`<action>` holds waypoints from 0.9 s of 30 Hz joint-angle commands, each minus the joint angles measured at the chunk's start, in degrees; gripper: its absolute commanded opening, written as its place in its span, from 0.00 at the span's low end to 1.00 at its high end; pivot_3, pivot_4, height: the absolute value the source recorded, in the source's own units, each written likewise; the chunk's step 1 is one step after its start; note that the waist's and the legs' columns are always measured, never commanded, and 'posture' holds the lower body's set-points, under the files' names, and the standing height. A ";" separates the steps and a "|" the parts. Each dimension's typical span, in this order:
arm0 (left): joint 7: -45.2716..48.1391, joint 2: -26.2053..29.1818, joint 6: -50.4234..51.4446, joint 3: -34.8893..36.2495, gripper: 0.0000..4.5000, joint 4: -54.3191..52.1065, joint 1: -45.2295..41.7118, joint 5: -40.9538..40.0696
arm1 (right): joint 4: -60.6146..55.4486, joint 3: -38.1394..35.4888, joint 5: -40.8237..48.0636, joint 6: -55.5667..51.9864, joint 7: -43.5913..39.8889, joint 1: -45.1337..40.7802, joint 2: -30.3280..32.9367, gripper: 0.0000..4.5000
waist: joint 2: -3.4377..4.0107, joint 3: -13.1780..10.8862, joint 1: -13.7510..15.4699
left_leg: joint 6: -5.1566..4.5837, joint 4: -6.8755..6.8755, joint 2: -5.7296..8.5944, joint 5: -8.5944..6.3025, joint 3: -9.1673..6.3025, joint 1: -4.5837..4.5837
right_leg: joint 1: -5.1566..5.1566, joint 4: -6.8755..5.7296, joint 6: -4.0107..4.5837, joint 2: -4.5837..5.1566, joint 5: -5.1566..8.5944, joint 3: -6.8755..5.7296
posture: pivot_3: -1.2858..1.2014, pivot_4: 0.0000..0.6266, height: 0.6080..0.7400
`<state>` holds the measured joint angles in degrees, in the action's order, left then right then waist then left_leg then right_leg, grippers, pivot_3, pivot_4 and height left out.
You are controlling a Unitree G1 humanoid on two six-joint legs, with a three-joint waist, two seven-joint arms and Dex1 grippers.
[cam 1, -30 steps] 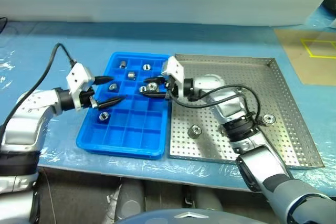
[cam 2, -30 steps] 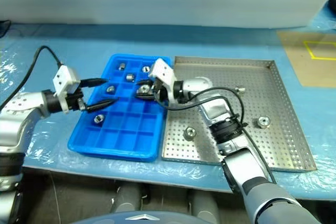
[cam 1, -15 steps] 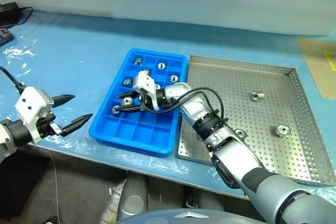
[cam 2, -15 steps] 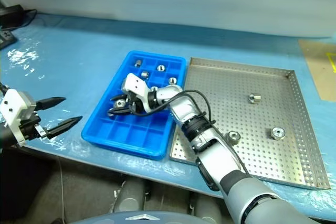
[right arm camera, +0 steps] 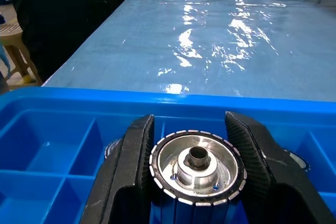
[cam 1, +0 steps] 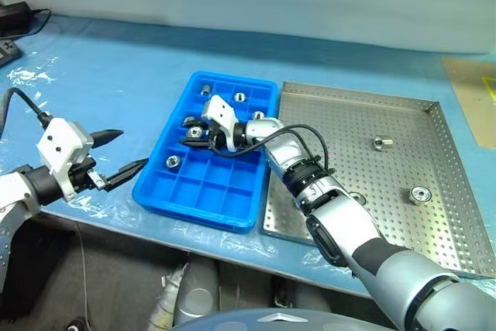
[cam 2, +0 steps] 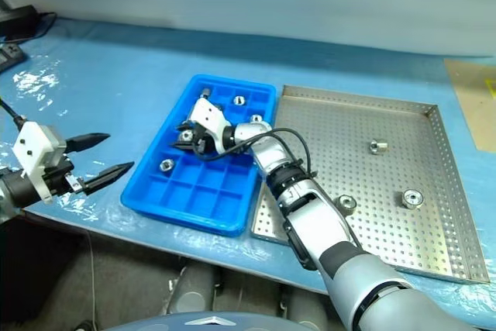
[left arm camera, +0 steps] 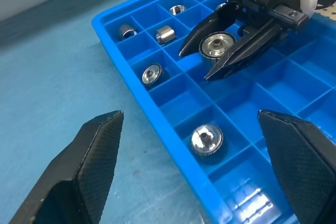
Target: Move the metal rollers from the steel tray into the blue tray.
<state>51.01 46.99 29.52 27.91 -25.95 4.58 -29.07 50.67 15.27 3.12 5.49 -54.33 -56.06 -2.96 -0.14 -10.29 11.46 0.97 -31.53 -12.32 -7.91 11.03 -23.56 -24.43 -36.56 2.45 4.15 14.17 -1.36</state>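
The blue tray (cam 1: 203,188) lies left of the steel tray (cam 1: 387,226). My right gripper (cam 1: 194,132) is shut on a metal roller (right arm camera: 197,167), a shiny ring with a dark hole, and holds it just over compartments in the blue tray's left half (left arm camera: 216,44). Several rollers rest in blue compartments, such as one near the left rim (cam 1: 173,161) and one at the far end (cam 1: 240,97). Three rollers lie on the steel tray (cam 2: 377,145), (cam 2: 410,198), (cam 2: 346,204). My left gripper (cam 1: 130,148) stands open and empty, off the blue tray's left side.
Both trays lie on a blue plastic-covered table (cam 1: 116,67). A black cable (cam 1: 19,102) runs from my left wrist. A tan board (cam 1: 473,91) sits at the far right. The table's near edge runs just below the trays.
The camera has swung left. My right gripper has carried the roller leftward across the blue tray. My left gripper has drawn back off the tray to its left side, still open.
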 commanded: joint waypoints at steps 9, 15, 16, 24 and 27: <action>1.09 1.40 -3.16 -3.37 0.95 3.26 -3.14 0.62 | -0.79 -1.15 -2.34 1.13 3.74 1.49 -0.25 0.73 | 0.00 0.00 0.00 | 0.11 -0.01 -0.02 0.07 0.00 0.02 | 0.00 -0.10 0.03 -0.01 0.02 -0.01 | 0.67 0.24 1.00; 2.26 1.54 -4.30 -6.69 0.95 5.35 -6.75 0.89 | -0.70 -2.81 -2.91 1.53 7.57 0.45 1.12 0.87 | -0.01 0.01 -0.21 | 0.19 -0.01 -0.03 0.11 0.00 0.05 | 0.00 -0.16 0.04 -0.01 0.01 -0.01 | 0.65 0.24 1.00; 2.55 1.47 -4.52 -7.53 0.95 6.03 -7.83 0.86 | -1.59 -3.33 -2.48 1.14 7.60 0.46 1.66 0.87 | -0.01 0.01 -0.24 | 0.20 -0.01 -0.03 0.12 0.00 0.04 | 0.00 -0.16 0.04 -0.02 0.01 -0.02 | 0.64 0.24 1.00; 6.72 -4.73 -9.73 -22.21 0.95 17.75 -23.76 4.58 | -21.24 -8.06 3.85 -10.57 1.90 3.82 11.46 0.87 | -0.05 0.03 -1.37 | 0.41 -0.26 0.13 0.26 0.00 0.03 | 0.15 -0.24 -0.03 0.00 -0.03 -0.02 | 0.58 0.24 1.00; 9.30 -8.54 -12.23 -27.35 0.95 23.47 -30.22 6.36 | -29.26 -8.77 4.32 -15.24 0.97 6.91 16.92 0.87 | -0.07 0.05 -2.51 | 0.42 -0.37 0.31 0.27 -0.05 0.04 | 0.19 -0.26 -0.15 -0.01 -0.11 -0.02 | 0.52 0.24 1.00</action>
<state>58.87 38.94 19.52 2.11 -3.69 -23.39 -23.49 26.20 7.77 5.98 -7.78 -52.74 -49.96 12.76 -0.20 -10.25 8.95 1.40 -31.91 -11.96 -7.63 11.04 -23.53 -24.22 -36.83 2.14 4.13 13.96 -1.37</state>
